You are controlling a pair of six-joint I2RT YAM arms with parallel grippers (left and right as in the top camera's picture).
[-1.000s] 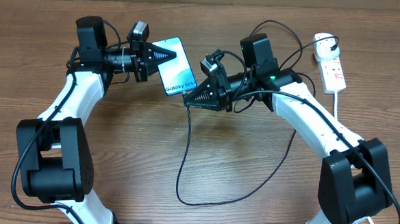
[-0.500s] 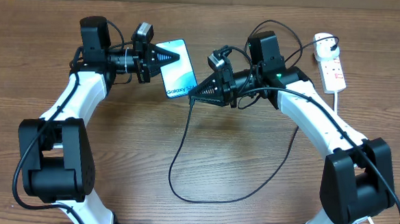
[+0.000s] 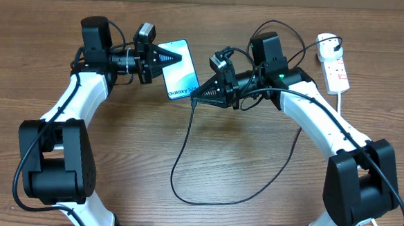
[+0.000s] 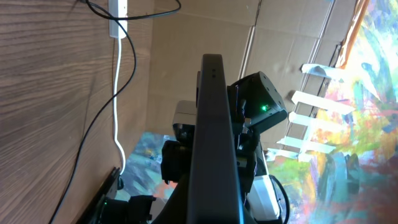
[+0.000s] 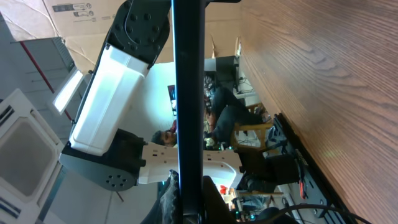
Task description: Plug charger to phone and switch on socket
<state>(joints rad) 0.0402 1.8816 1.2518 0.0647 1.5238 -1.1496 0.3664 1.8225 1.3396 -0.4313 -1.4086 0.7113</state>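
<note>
Bench scene: both tools shut, one on the phone, one on the charger's tip.

Bench [image 3: 220, 169] of wood grain fills the overhead view. At 2 o'clock the white socket [image 3: 336, 71] lies flat, a black plug seated at its far end. At 11 o'clock the phone [image 3: 181, 76] sits screen up, its "Galaxy S24" end turned toward 5 o'clock; the left wrist view sees it edge-on [image 4: 214, 137]. The charger [image 3: 185, 150] drops from that end toward 6 o'clock and curls in a wide loop across the bench. The left tool [image 3: 172, 56] reaches in from 9 o'clock, its jaws closed on the phone's long edge. The right tool [image 3: 195, 99] comes from 3 o'clock, jaws clamped on the charger's connector end right at the phone's bottom edge. Whether the tip is seated in the port cannot be told.
</note>
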